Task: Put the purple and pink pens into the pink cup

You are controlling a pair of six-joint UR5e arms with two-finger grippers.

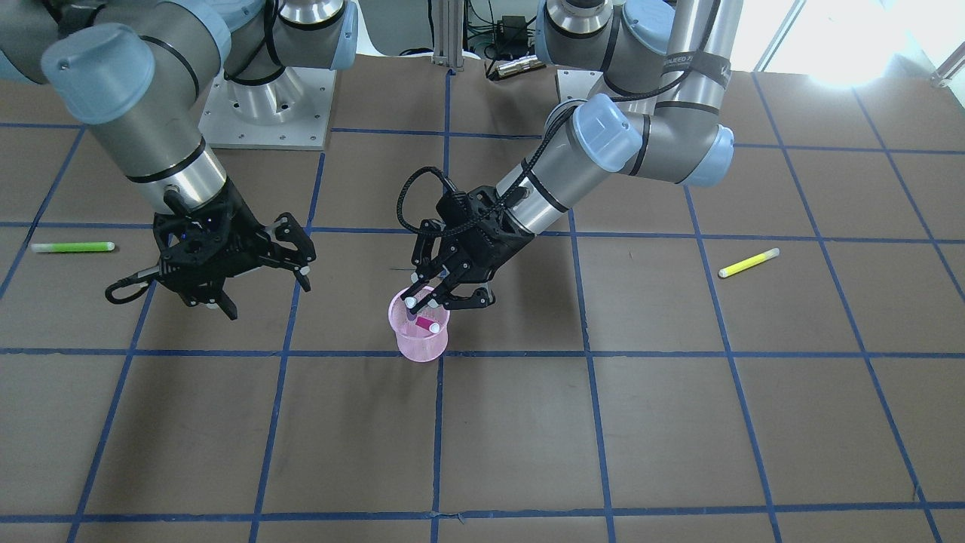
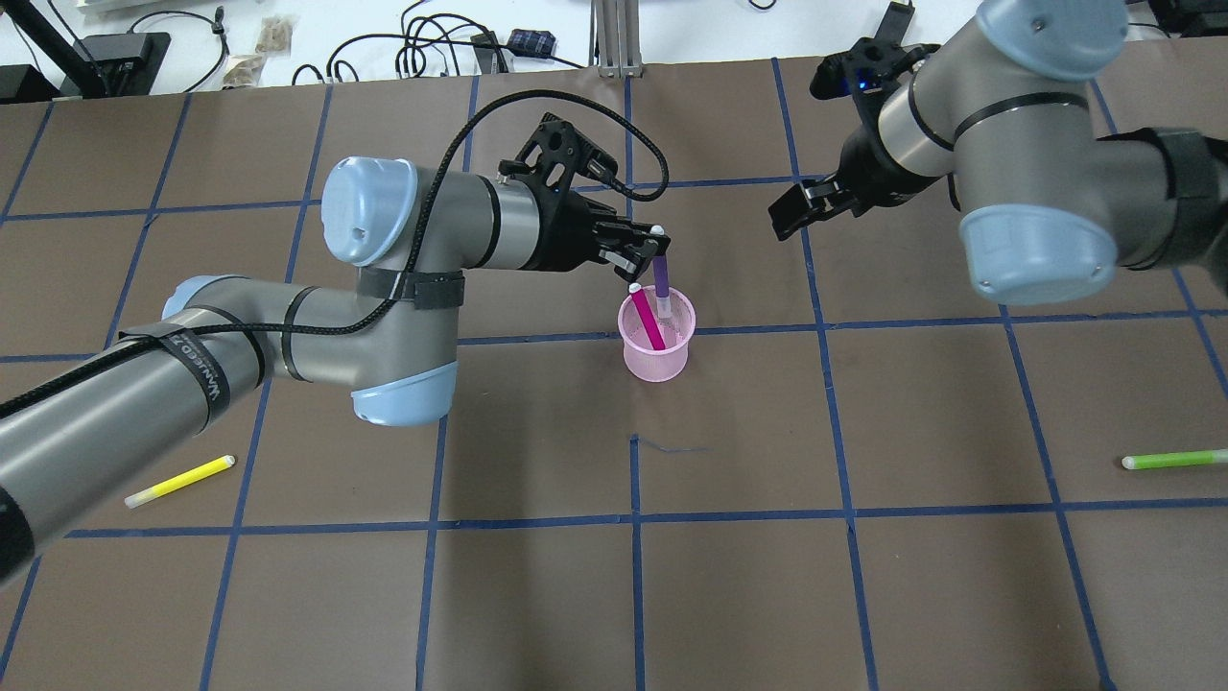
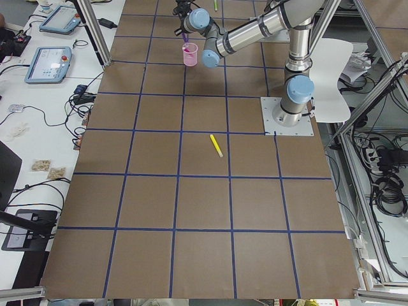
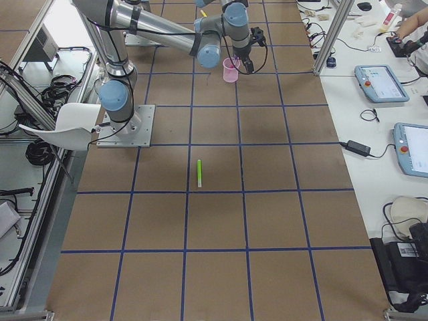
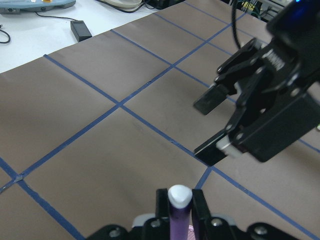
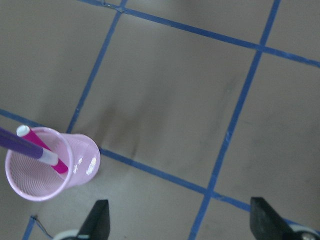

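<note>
The pink mesh cup (image 2: 656,347) stands upright near the table's middle, and shows too in the front view (image 1: 419,339) and the right wrist view (image 6: 47,172). A pink pen (image 2: 649,323) leans inside it. My left gripper (image 2: 652,251) is above the cup's far rim, shut on the purple pen (image 2: 662,280). The pen points down, with its white lower tip inside the cup's mouth. In the left wrist view the purple pen (image 5: 179,220) sits between the fingers. My right gripper (image 2: 796,206) is open and empty, hovering to the right of the cup and apart from it.
A yellow pen (image 2: 179,481) lies on the table's left side under my left arm. A green pen (image 2: 1175,460) lies at the far right. Brown paper with blue tape lines (image 2: 633,518) covers the table. Cables and boxes lie beyond the far edge.
</note>
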